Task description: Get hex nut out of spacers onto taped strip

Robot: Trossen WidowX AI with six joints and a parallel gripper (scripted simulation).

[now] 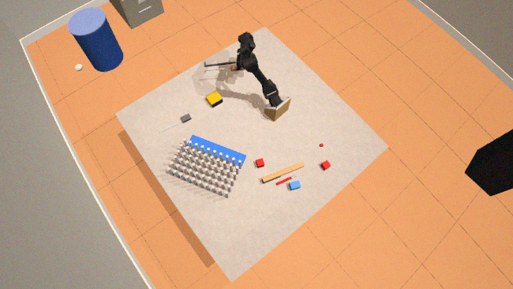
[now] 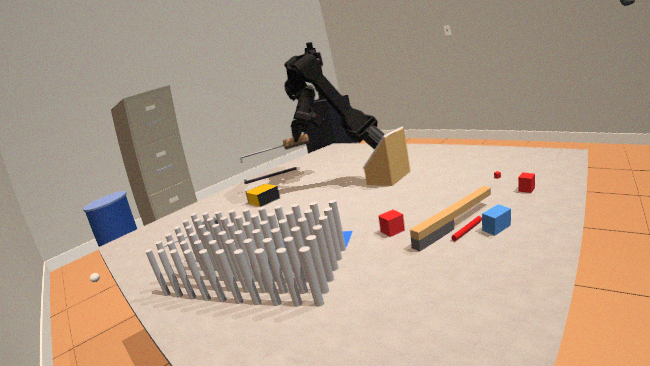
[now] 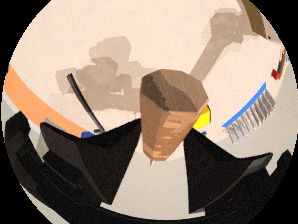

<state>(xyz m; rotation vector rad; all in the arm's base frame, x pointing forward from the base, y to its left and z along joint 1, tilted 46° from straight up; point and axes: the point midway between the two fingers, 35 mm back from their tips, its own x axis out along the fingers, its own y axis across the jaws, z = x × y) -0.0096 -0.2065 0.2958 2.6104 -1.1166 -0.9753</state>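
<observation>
My gripper [image 2: 299, 136] [image 3: 164, 125] is shut on the wooden handle [image 2: 295, 144] [image 3: 170, 127] of a thin hook tool. The tool is held above the table, and its thin shaft [image 2: 263, 152] ends in a short downward bend. The upright grey metal spacers [image 1: 240, 163] [image 2: 320, 270] stand in a dense block, well away from the gripper. The blue taped strip [image 1: 218, 150] [image 2: 347, 240] [image 3: 247, 104] runs along one side of them. I cannot make out the nut among the spacers.
A black rod [image 1: 218, 64] [image 2: 272, 175] lies below the held tool. A yellow-black block [image 1: 214, 98] [image 2: 261, 195] and a grey-handled thin tool [image 1: 185, 118] lie between arm and spacers. A tan wedge [image 2: 392, 160] stands by the arm's base. A wooden bar [image 1: 283, 172] and red cube [image 1: 260, 163] lie beyond the strip's end.
</observation>
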